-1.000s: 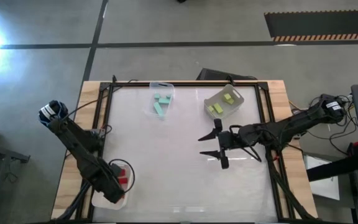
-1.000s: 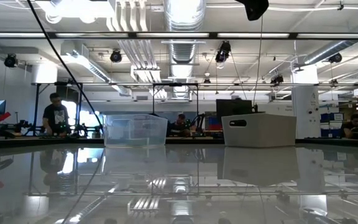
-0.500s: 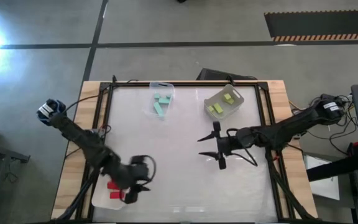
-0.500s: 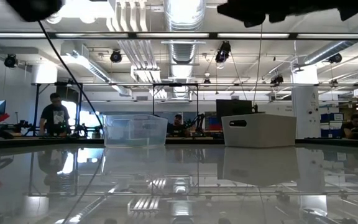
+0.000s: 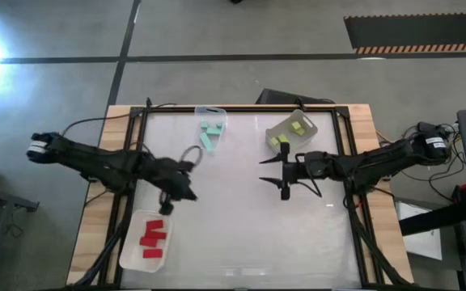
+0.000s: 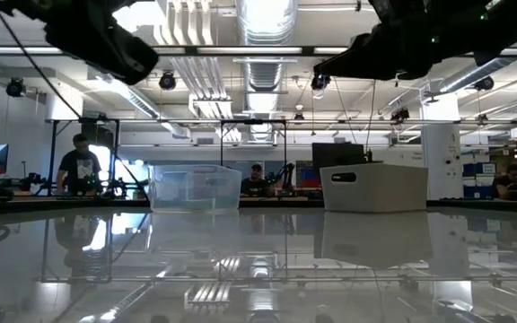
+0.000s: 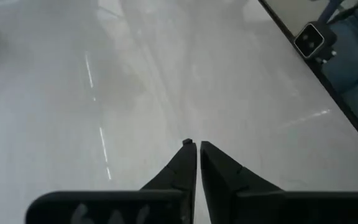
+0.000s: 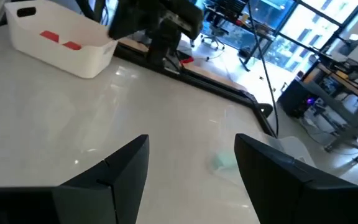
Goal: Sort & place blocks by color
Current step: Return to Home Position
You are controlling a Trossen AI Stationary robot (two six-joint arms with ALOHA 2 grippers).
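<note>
Three trays hold the blocks. Red blocks lie in the white tray at the near left. Mint-teal blocks lie in the translucent tray at the far middle, and yellow-green blocks in the tray to its right. My left gripper hangs over the bare table between the red and teal trays, shut on nothing. My right gripper hovers open at the table's middle, below the yellow-green tray, with nothing between its fingers.
A black frame runs around the white table top. A cable loop sticks up from the left arm. In the low view, people sit at benches in the room behind the table. Bare table surface lies between the two grippers and toward the near edge.
My left gripper has risen from the red tray at the near left. It swung toward the table's right, then toward the far edge, and now hangs over bare table. The red blocks now lie uncovered in their tray. My right gripper has drifted slightly toward the far edge.
</note>
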